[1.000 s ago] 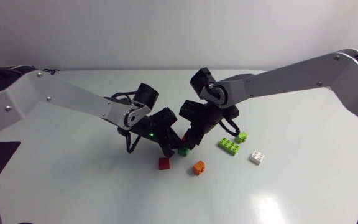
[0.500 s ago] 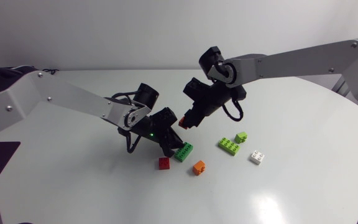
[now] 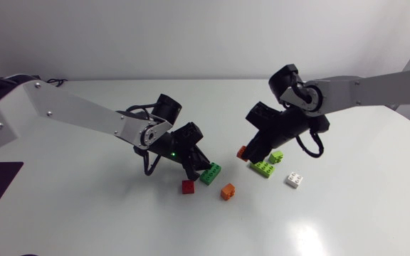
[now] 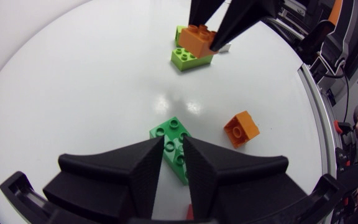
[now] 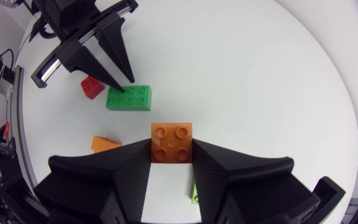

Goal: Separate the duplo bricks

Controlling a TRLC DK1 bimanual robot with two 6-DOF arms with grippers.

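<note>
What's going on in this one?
Two robot arms are sorting out duplo bricks on a table. The right gripper is shut on an orange brick and holds it over the lime bricks. The left gripper is down at the green brick, which lies on the table. A red brick, a second orange brick and a white brick lie loose nearby.
</note>
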